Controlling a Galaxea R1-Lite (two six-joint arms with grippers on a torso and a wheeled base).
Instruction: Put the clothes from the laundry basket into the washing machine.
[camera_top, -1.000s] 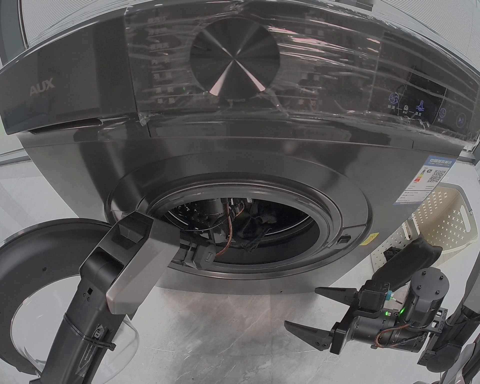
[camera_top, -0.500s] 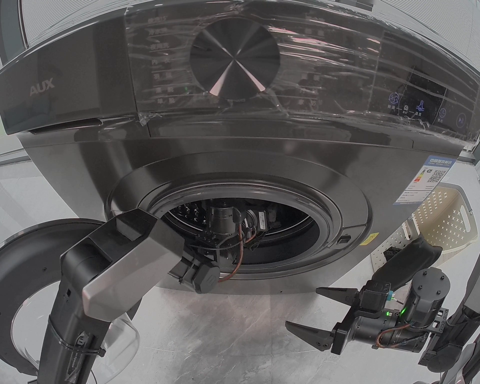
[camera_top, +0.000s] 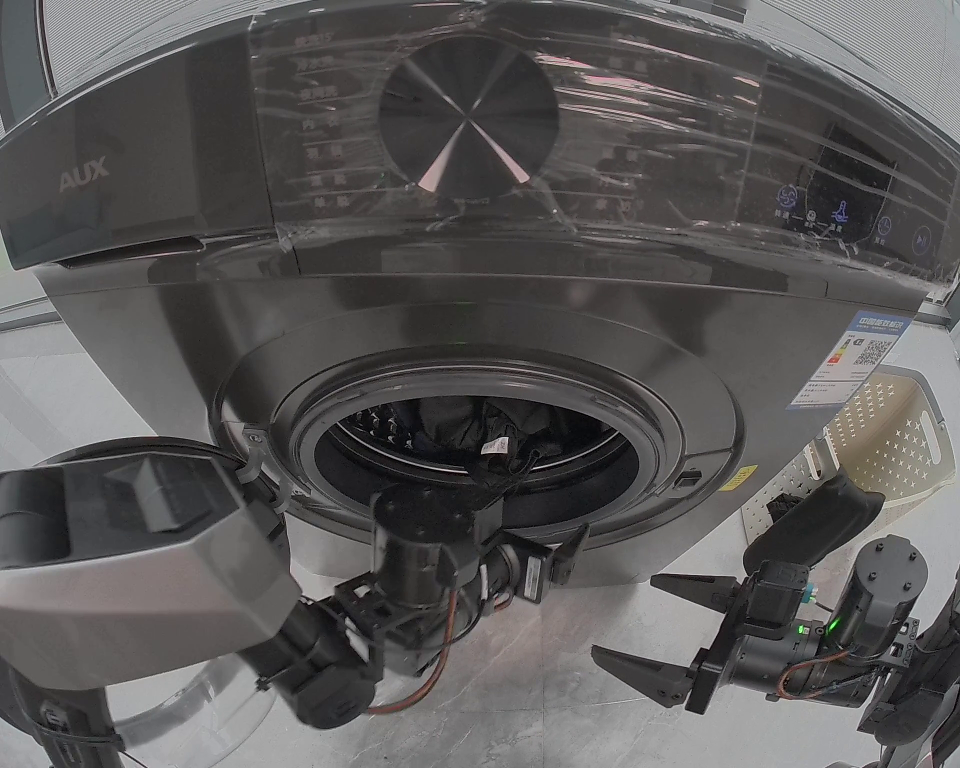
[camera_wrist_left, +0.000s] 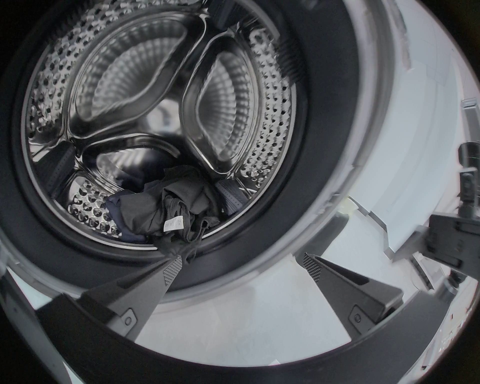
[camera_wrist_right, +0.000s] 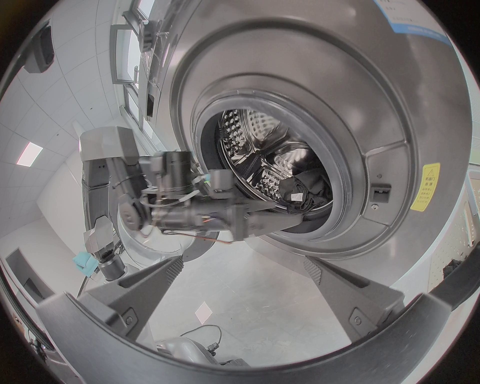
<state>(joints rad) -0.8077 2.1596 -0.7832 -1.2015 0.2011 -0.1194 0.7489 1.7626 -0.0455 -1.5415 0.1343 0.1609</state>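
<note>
Shows dark clothes (camera_wrist_left: 165, 205) heaped at the front edge of the drum (camera_wrist_left: 150, 75) inside the washing machine (camera_top: 480, 300). Left end effector (camera_wrist_left: 239, 259) just outside the drum mouth, fingers spread wide, holding nothing. Right end effector (camera_top: 625, 618) low above the floor, likewise spread and empty. White laundry basket (camera_top: 890, 430) beside the machine's right side.

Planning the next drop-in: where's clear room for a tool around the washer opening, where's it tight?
Free: the perforated steel drum above the dark grey clothes heap, up to the round door rim; and the pale tiled floor between the left tool and right tool. Crowded: the drum's bottom front, where the heap lies at the lip, ahead of the left tool.
</note>
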